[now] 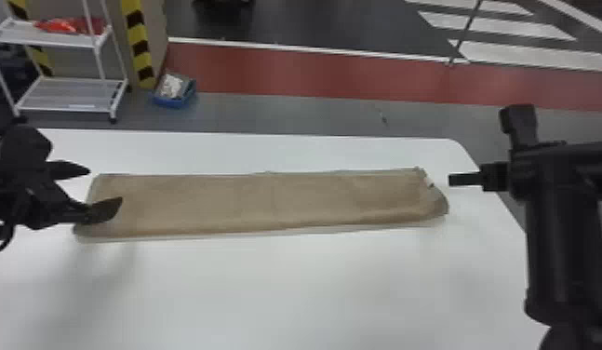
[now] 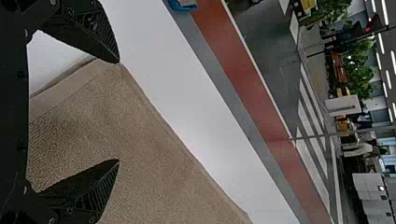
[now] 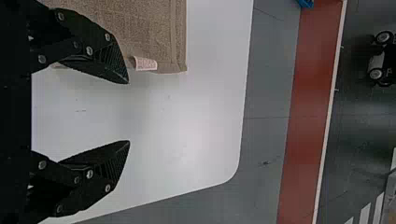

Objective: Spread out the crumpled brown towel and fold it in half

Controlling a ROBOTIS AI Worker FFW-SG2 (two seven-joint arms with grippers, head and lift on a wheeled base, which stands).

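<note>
Towel (image 1: 267, 200): long flat strip on worktop (image 1: 290, 288) | left claw (image 1: 105, 185): wide, at left end | right claw (image 1: 452, 179): half open, near right end

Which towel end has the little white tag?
The right end, where the tag pokes out near the right gripper; the left gripper is over the left end.

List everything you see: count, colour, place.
Smooth table: one, white, foreground.
Long rectangular cloth towel: one, brown, tabletop.
Small tag: one, whitish, towel's right end.
Two-tier wheeled cart: one, white, beyond table.
Crumpled things: some, red, on cart.
Boxlike bin: one, blue, floor beside cart.
Stripe-cornered pillar: one, beige, behind cart.
Floor band: one, red, beyond table.
Leafy plants: several, green, background.
Left gripper: one, black, over towel's left end.
Right gripper: one, black, beside towel's right end.
</note>
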